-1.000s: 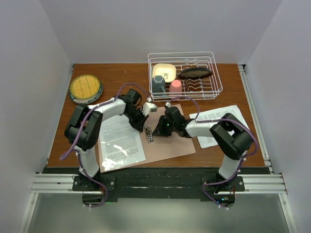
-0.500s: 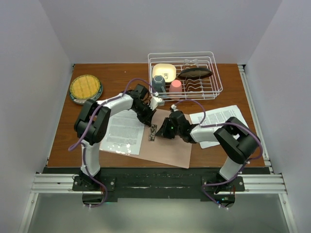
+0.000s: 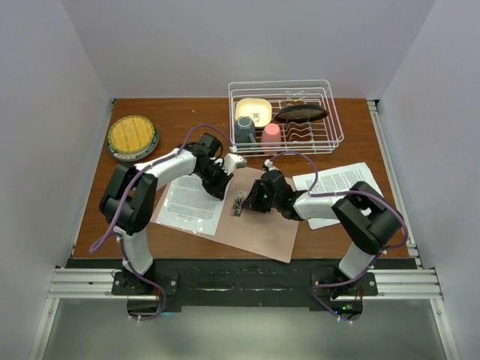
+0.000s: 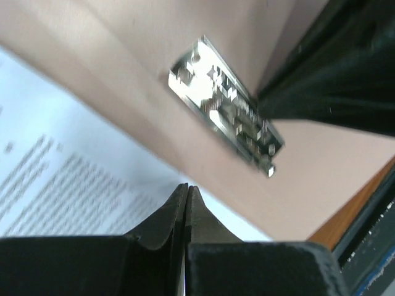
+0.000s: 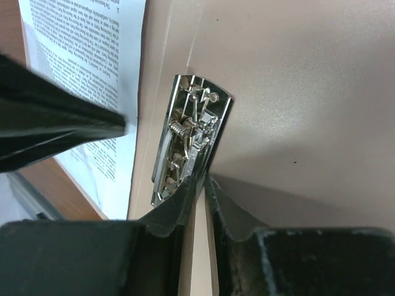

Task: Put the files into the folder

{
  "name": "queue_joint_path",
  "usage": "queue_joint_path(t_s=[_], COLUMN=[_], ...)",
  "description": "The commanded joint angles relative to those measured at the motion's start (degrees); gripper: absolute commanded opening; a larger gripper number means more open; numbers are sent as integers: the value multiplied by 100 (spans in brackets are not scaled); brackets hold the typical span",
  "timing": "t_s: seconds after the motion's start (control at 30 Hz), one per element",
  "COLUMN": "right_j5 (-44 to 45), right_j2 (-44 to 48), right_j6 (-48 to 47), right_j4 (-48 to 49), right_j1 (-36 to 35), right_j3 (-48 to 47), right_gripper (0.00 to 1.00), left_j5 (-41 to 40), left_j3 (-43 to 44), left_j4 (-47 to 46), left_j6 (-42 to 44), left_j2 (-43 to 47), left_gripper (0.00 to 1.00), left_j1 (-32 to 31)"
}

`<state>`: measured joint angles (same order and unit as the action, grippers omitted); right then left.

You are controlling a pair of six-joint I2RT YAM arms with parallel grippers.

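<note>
One sheet lies on the folder, my left gripper pressed together at its edge. My right gripper pinches the clip. The other sheet is not yet inside; it lies near the tabletop's right edge.

Plain pale lilac-white walls closed in on 3 sides; brown wooden table top ran btwn them; silver aluminium rail sat along its near edge w/ grey floor below. Light soft, even.
</note>
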<state>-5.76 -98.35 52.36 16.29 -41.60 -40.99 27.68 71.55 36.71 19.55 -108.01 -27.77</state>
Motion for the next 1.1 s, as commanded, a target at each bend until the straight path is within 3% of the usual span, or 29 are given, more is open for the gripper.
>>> queue_joint_path(t_s=[0.0, 0.03, 0.07, 0.1, 0.13, 0.2, 0.23, 0.27, 0.3, 0.33, 0.37, 0.43, 0.47, 0.53, 0.57, 0.67, 0.77, 0.8, 0.83, 0.97, 1.03, 1.07], right_j5=[1006, 1059, 1085, 1129, 1130, 1016, 833, 787, 761, 673, 629, 611, 594, 594, 602, 594, 594, 594, 594, 594, 594, 594], right_j2=[403, 656, 772, 851, 957, 940, 931, 888, 879, 861, 861, 887, 905, 914, 879, 695, 527, 501, 448, 299, 263, 202], right_j6=[-612, -648, -683, -761, -780, -832, -859, -859, -841, -824, -824, -806, -797, -797, -780, -745, -692, -657, -648, -569, -490, -464], right_j4=[-1111, -1102, -980, -918, -831, -593, -488, -391, -355, -320, -233, -162, -92, -13, 23, 137, 207, 225, 251, 383, 462, 480], right_j1=[56, 47, 47, 47, 47, 47, 47, 30, 4, -5, -23, -111, -128, -208, -225, -260, -295, -296, -287, -296, -313, -313], right_j3=[285, 363, 425, 486, 591, 654, 680, 689, 689, 707, 724, 768, 768, 751, 742, 654, 575, 566, 549, 513, 531, 531], right_gripper=[23, 27, 31, 33, 34, 32, 30, 23, 18, 15, 13, 11, 11, 10, 10, 10, 9, 8, 7, 4, 3, 2], left_j5=[-9, -113, -279, -464, -796, -843, -521, -388, -325, -351, -429, -457, -448, -369, -299, 44, 123, 123, 115, 185, 150, 158], left_j3=[131, 62, -52, -514, -815, -1081, -908, -793, -792, -861, -940, -1029, -994, -731, -626, -449, -423, -318, -239, -211, -282, -282], left_j4=[837, 716, 541, 269, 40, 1, 307, 606, 540, 87, -153, -392, -340, 35, 142, 153, -14, 38, 238, 180, 39, 12], left_j6=[198, 216, 242, 373, 444, 585, 620, 568, 506, 454, 392, 330, 313, 330, 321, 225, 84, 93, 93, 67, -39, -65], left_j2=[893, 1443, 1719, 1956, 2176, 1891, 1393, 1283, 1326, 1752, 1983, 2353, 2319, 1962, 1802, 1502, 1379, 1309, 1117, 887, 852, 825], left_gripper=[0, 8, 59, 100, 100, 99, 94, 79, 73, 65, 50, 34, 22, 11, 1, 1, 11, 9, 0, 0, 10, 10], left_j1=[9, -53, -44, -53, 8, 8, 17, 17, 26, 0, -18, -53, -71, -132, -141, -185, -369, -483, -536, -659, -703, -730])
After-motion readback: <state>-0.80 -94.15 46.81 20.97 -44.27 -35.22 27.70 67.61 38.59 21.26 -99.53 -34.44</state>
